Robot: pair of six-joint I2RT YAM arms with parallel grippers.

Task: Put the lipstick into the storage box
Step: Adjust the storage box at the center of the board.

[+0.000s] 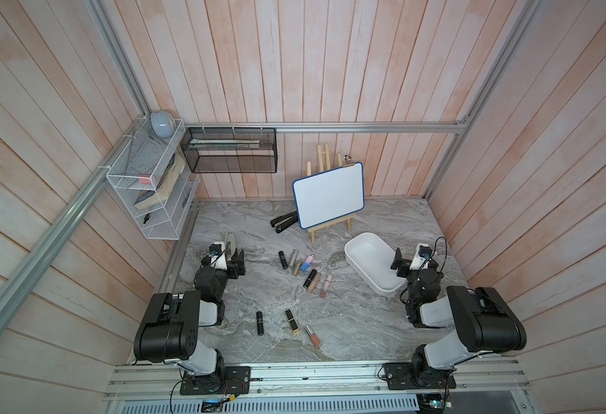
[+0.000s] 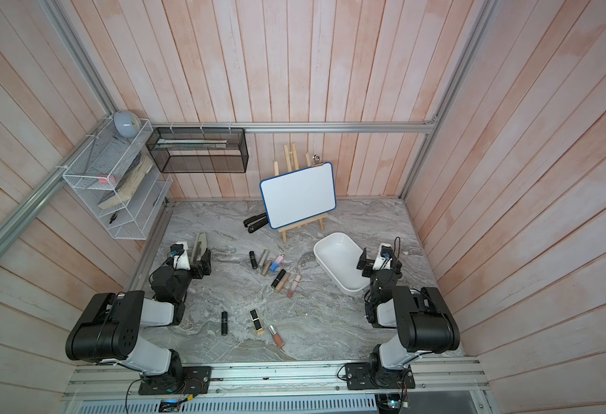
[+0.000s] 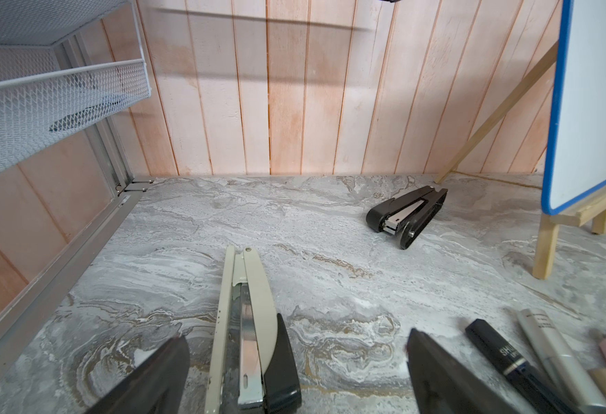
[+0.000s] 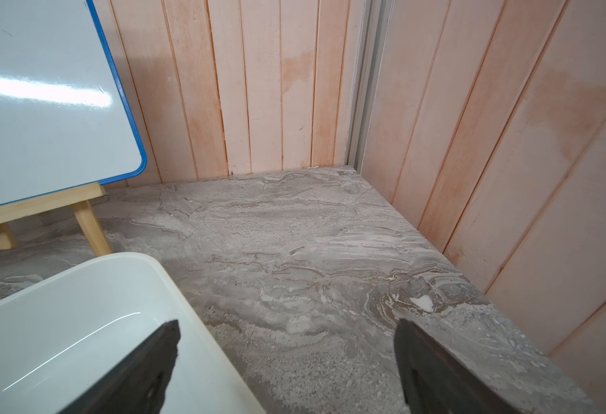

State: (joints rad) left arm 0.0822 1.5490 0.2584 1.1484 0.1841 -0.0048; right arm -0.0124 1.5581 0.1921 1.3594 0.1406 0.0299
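Observation:
Several lipsticks lie loose mid-table in both top views: a cluster including a black one (image 1: 282, 258) and a pink-and-blue one (image 1: 306, 262), and nearer the front a black tube (image 1: 259, 322), a black-and-gold one (image 1: 291, 321) and a pink gloss (image 1: 312, 336). The white storage box (image 1: 369, 263) sits at the right and is empty. My left gripper (image 3: 297, 337) is open at the left, low over the table and apart from the cluster. My right gripper (image 4: 287, 331) is open and straddles the box's (image 4: 90, 286) right wall. Neither holds anything.
A beige stapler (image 3: 247, 322) lies between my left fingers, near one of them. A black stapler (image 1: 284, 222) and a whiteboard on a wooden easel (image 1: 328, 195) stand at the back. A white wire rack (image 1: 151, 186) and a black mesh basket (image 1: 229, 150) hang on the walls.

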